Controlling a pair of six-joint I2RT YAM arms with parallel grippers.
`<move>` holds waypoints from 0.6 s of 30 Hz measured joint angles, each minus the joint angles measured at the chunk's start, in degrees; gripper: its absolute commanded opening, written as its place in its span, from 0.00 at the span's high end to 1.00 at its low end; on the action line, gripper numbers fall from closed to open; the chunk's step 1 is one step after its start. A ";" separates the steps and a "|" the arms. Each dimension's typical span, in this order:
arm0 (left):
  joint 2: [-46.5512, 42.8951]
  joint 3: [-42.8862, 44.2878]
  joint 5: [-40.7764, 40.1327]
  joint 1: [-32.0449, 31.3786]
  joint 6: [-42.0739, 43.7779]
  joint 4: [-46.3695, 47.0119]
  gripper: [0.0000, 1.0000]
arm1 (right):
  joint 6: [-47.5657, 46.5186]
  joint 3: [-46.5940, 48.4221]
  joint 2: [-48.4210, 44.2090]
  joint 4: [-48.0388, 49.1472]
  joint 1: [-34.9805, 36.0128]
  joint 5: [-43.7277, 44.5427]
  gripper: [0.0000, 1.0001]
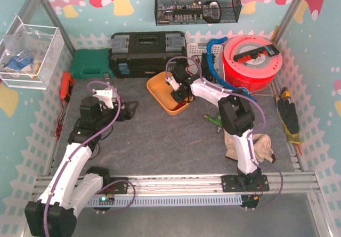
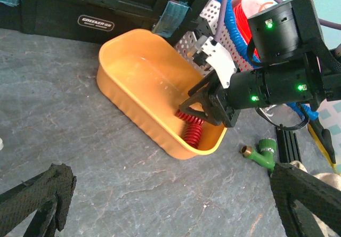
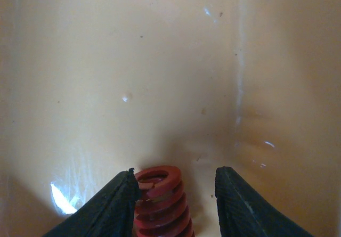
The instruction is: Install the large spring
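A red large spring (image 3: 160, 205) lies in the near corner of an orange bin (image 1: 156, 87), also seen as the spring (image 2: 193, 131) in the bin (image 2: 133, 82) from the left wrist view. My right gripper (image 3: 176, 172) reaches down into the bin (image 3: 160, 61) with its jaws astride the spring. The left finger touches the coils, while a gap separates the right finger from them. From the left wrist view the right gripper (image 2: 198, 111) hides the spring's upper end. My left gripper (image 2: 176, 205) stands wide open over bare table, left of the bin, holding nothing.
A green hose fitting (image 2: 261, 154) lies on the table right of the bin. Behind the bin stand a black toolbox (image 1: 146, 53) and a red spool (image 1: 250, 61). A crumpled cloth (image 1: 256, 146) lies by the right arm's base, and a green case (image 1: 90, 64) sits at the back left.
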 measured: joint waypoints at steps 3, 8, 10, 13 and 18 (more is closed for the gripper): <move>0.00 0.00 -0.02 0.00 0.00 0.00 0.01 | -0.26 0.02 0.15 -0.42 0.00 -0.55 0.57; 0.00 0.00 -0.02 0.00 0.00 0.00 0.01 | -1.05 0.00 0.15 -1.05 -0.02 -1.68 0.57; 0.00 0.00 0.00 0.00 0.00 -0.02 0.01 | -1.38 0.00 0.15 -1.79 -0.02 -1.73 0.57; 0.00 0.00 0.00 0.00 0.00 0.00 0.01 | -1.81 0.00 0.15 -2.84 -0.02 -1.64 0.57; -0.02 0.00 -0.02 0.00 -0.02 -0.02 0.01 | -1.95 0.00 0.15 -3.85 -0.11 -1.49 0.59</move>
